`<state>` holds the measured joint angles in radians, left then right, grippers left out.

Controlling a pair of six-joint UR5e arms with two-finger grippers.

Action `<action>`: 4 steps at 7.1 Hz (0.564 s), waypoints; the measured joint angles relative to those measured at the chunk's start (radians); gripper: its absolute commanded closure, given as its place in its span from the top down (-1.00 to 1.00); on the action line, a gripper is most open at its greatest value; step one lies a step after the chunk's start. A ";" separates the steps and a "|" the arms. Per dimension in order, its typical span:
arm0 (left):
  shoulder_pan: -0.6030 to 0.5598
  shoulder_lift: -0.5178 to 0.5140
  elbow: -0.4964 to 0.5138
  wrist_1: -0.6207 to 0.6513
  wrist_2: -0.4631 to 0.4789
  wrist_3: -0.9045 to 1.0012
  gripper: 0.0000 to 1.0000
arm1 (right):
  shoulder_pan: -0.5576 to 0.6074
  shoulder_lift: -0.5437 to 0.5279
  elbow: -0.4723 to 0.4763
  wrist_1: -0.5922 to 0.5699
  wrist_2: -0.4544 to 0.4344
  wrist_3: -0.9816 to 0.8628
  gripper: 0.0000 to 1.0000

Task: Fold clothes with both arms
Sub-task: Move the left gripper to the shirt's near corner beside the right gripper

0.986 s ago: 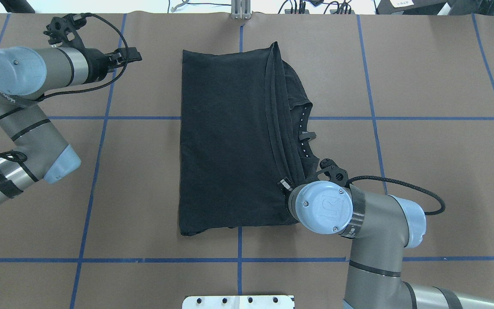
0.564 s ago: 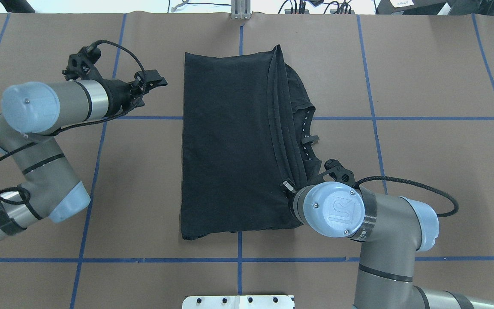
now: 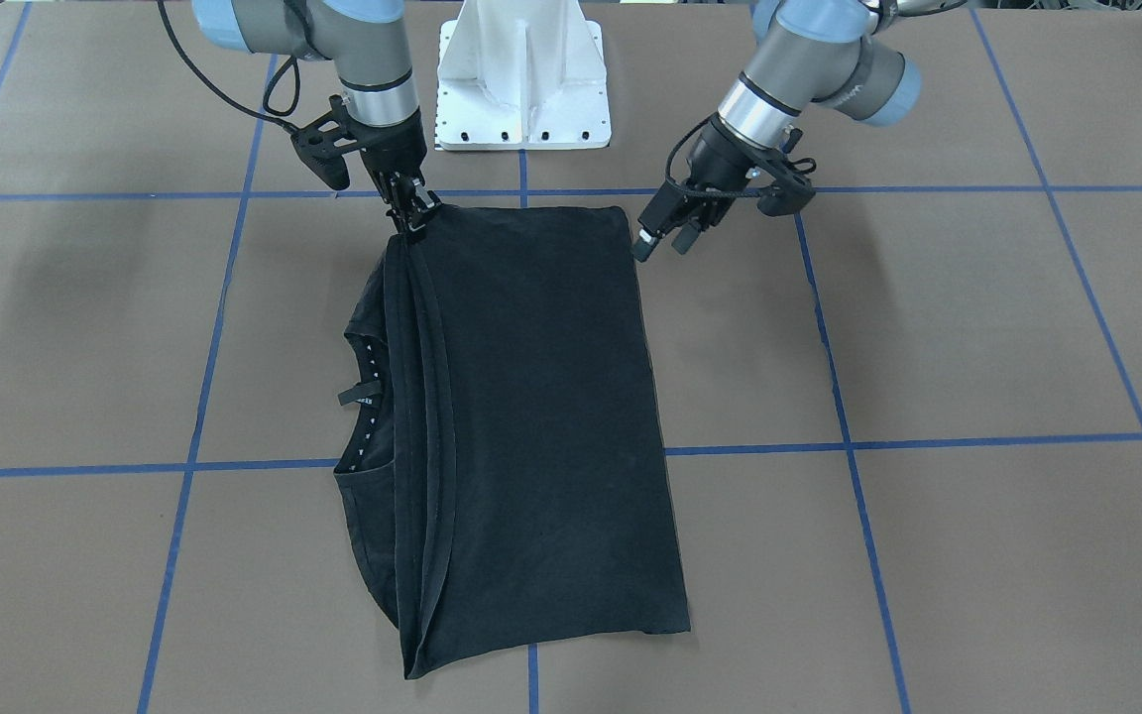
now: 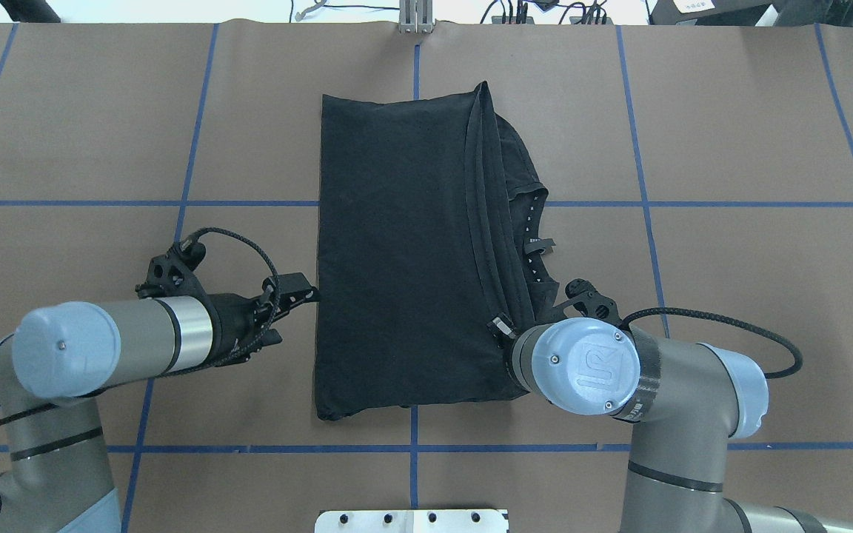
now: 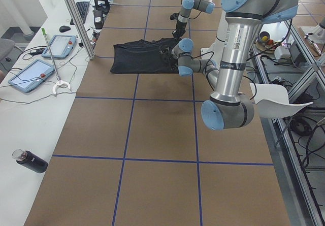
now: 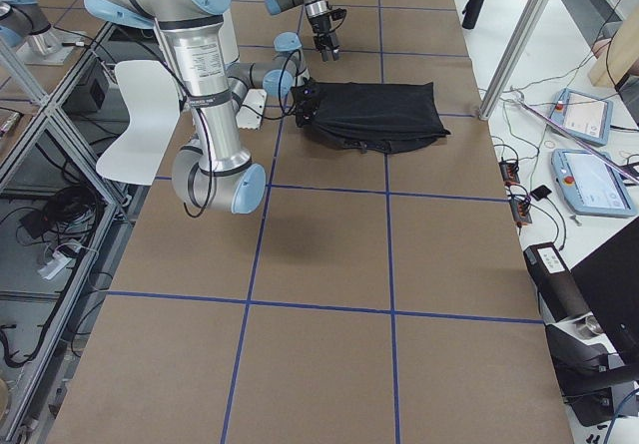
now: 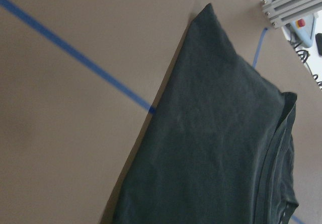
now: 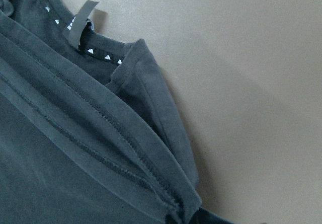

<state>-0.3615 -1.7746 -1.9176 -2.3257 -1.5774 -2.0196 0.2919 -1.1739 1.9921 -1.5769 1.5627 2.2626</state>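
A brown paper-covered table [image 4: 730, 133] gridded with blue tape bears the black folded T-shirt [image 4: 397, 244], lying flat at its middle. The black two-finger right gripper [image 3: 414, 215] pinches a hem corner; the black left gripper [image 3: 663, 241] hangs just beside the opposite edge, jaws apart.

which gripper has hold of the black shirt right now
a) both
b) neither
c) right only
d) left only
c: the right gripper pinches the folded hems at the T-shirt corner nearest the robot, while the left gripper hangs open just off the shirt's side edge.
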 measured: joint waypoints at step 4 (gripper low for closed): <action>0.110 0.002 0.000 0.046 0.082 -0.039 0.98 | -0.002 0.002 0.000 0.000 0.000 0.000 -1.00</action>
<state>-0.2518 -1.7721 -1.9175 -2.2798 -1.4955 -2.0583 0.2896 -1.1722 1.9918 -1.5769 1.5627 2.2626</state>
